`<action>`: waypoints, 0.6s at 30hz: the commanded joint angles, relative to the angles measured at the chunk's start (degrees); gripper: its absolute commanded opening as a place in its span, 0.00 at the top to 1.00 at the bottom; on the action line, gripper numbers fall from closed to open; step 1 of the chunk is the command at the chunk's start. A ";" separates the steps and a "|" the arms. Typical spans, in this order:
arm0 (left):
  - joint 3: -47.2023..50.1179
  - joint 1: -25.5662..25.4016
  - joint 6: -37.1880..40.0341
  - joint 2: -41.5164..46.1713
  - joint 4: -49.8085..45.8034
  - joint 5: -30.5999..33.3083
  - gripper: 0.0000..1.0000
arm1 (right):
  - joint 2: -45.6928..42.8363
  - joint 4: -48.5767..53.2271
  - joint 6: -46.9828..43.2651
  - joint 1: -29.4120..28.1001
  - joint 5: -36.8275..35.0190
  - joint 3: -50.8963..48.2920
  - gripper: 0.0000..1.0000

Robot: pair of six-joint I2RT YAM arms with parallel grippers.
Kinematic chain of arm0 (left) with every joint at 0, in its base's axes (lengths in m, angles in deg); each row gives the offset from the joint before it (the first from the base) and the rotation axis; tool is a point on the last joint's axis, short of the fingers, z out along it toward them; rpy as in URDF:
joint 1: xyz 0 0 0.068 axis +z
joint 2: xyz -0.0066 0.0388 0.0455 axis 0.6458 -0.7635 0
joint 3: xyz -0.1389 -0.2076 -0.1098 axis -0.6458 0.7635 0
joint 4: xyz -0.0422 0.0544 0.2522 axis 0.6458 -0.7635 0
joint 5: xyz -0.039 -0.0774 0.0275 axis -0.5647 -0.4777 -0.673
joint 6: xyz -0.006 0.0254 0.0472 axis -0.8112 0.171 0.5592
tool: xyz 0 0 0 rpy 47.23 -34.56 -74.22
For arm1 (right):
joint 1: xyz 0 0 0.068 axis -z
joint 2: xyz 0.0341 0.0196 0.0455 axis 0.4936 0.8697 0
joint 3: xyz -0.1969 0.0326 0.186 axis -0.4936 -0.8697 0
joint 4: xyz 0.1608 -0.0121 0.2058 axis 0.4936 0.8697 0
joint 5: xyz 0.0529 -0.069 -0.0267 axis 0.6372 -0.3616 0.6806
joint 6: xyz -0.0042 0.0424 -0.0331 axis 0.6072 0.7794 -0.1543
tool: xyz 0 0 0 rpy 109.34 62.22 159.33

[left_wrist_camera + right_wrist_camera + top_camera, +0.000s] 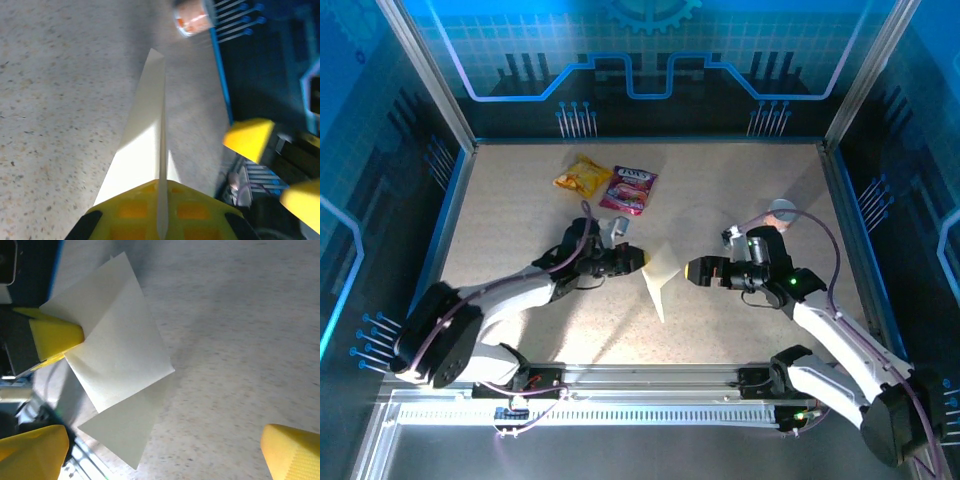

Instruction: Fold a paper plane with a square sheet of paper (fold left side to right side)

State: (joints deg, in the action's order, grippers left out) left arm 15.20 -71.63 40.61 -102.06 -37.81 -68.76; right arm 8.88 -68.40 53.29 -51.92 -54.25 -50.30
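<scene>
Paper sheet (pixel 658 280), thin, white, creased to a point, sits pinched in our left gripper (pixel 642 260). Our right gripper (pixel 692 270) gapes wide.

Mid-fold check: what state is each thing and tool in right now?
paper: folded over, held on edge
left tool: shut on paper
right tool: open, facing paper
yellow packet: lying flat
pink packet: lying flat

Plain white paper (pixel 658 275), unmarked. Beige speckled table (pixel 510 230) under it. Beyond paper: yellow packet (pixel 582 177), pink packet (pixel 629 189). Right of paper: whitish cup (pixel 781 212), orange inside. Yellow fingertips on left gripper (pixel 638 259) and right gripper (pixel 696 270). Blue walls (pixel 650 60), pale grid and line pattern.
</scene>
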 commanded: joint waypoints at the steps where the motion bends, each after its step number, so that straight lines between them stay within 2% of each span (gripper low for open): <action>1: 2.49 2.46 6.03 4.89 -3.59 -9.55 1.00 | 1.42 -7.32 -5.18 0.80 15.44 0.10 0.01; 4: 3.17 3.76 7.49 7.98 -4.36 -14.31 1.00 | 3.05 -9.61 -5.86 0.56 20.73 0.09 0.01; 9: 2.43 3.89 8.69 8.93 -4.47 -20.72 1.00 | 5.67 -13.12 -5.51 -1.48 25.39 0.21 0.01; 18: 2.44 3.89 8.00 8.65 -2.86 -22.39 1.00 | 10.68 -11.65 -6.92 -5.74 29.00 3.58 0.02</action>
State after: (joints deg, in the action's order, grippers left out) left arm 17.53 -67.98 47.15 -94.02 -41.11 -88.25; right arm 18.72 -79.59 47.94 -56.34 -28.61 -49.20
